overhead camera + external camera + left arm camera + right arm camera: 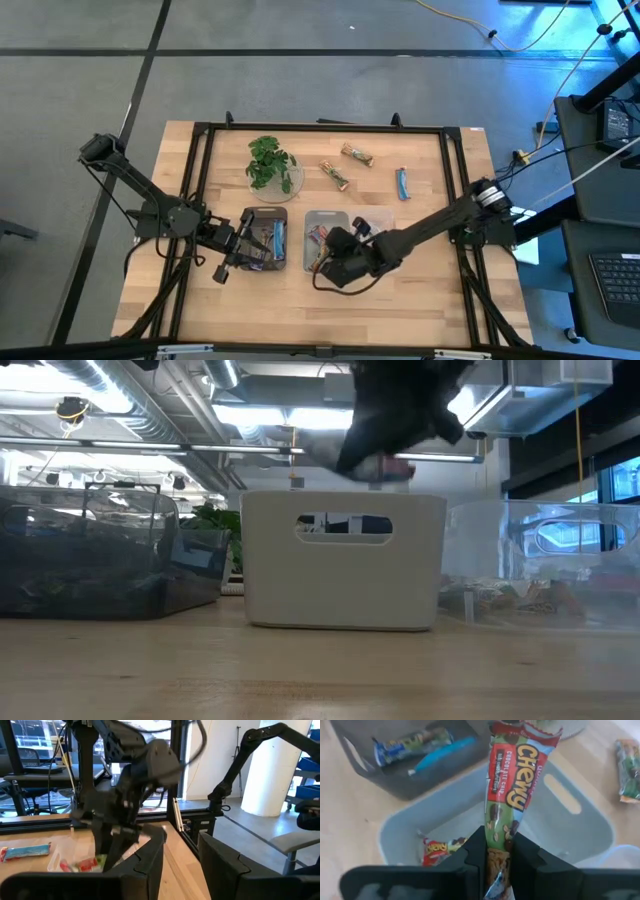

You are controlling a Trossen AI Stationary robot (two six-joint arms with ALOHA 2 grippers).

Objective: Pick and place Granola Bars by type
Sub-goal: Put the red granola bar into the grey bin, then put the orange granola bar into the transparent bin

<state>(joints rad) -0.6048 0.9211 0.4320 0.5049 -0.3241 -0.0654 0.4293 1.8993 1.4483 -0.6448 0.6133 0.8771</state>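
My right gripper (498,851) is shut on a red and green "Chewy" granola bar (512,780), above the light grey bin (400,827). Another red bar (437,851) lies on that bin's floor. The dark bin (395,775) beside it holds blue bars (415,742). Three more bars lie on the table: two tan-brown ones (335,175) (357,155) and a blue one (402,183). My left gripper (182,865) stands open by the dark bin's (265,240) left side, with nothing between its fingers. My right gripper pinches the bar's near end (497,862) between its two fingers (475,855). The fingers slant down from above and lie along the bar. The rest of the bar sticks out past the fingertips, lifted clear over the light grey bin.
A leafy plant on a round dish (270,165) stands at the far left of the table. A clear bin (540,570) sits to the right of the white bin (340,560). A black frame (200,130) rims the table. Bare wood lies along the near edge (330,315).
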